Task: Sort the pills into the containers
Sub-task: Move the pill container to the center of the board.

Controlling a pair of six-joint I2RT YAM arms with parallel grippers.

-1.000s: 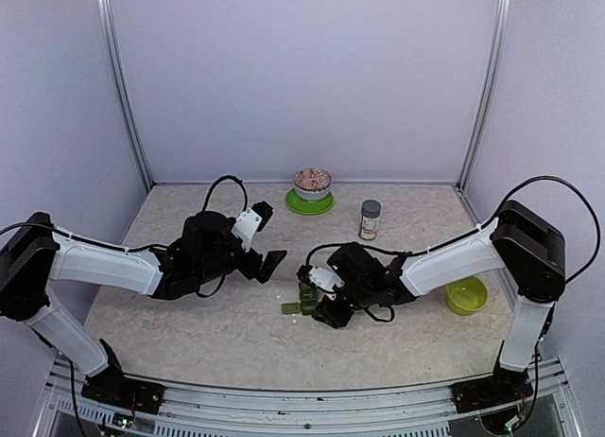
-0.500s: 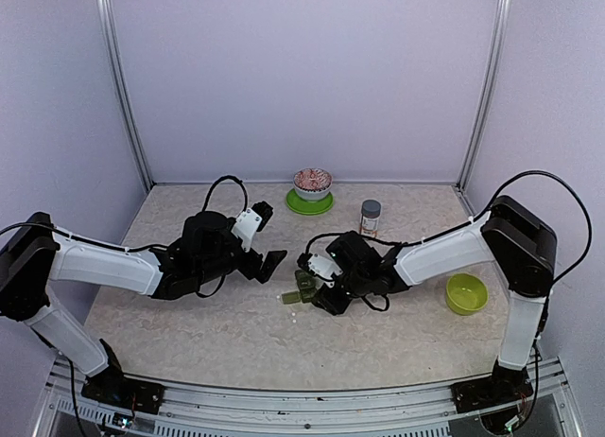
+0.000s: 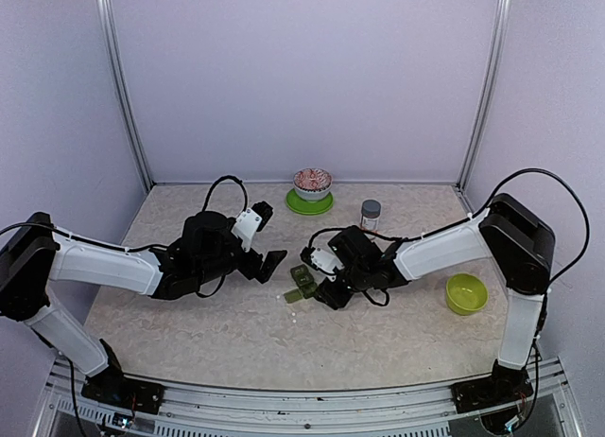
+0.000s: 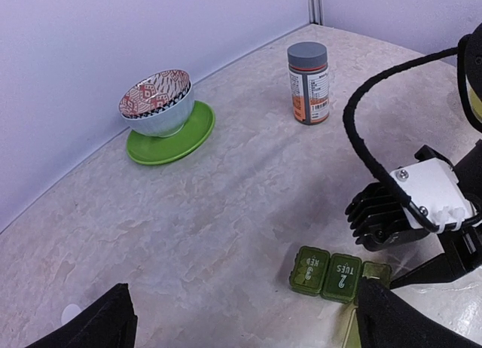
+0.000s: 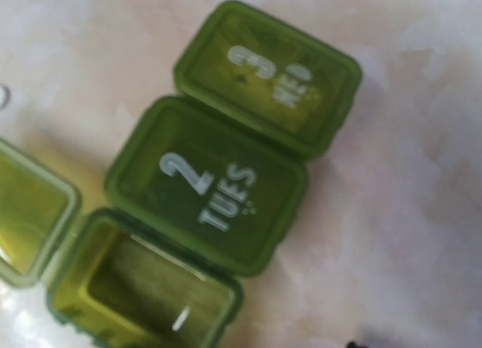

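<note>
My left gripper point(image 3: 267, 236) hangs wide open and empty, with loose pills point(image 3: 288, 296) at its 5 o'clock. The containers point(image 3: 301, 279) run 11-to-5 o'clock, lids reading "3 WED" and "2 TUES", end compartment open. They lie beside the nearer right gripper point(image 3: 319, 290), which is partly open.

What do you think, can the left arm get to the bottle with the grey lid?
Probably yes. The left gripper is open, and its wrist view shows bare table up to the bottle. The right arm sits off to one side by the containers.
</note>
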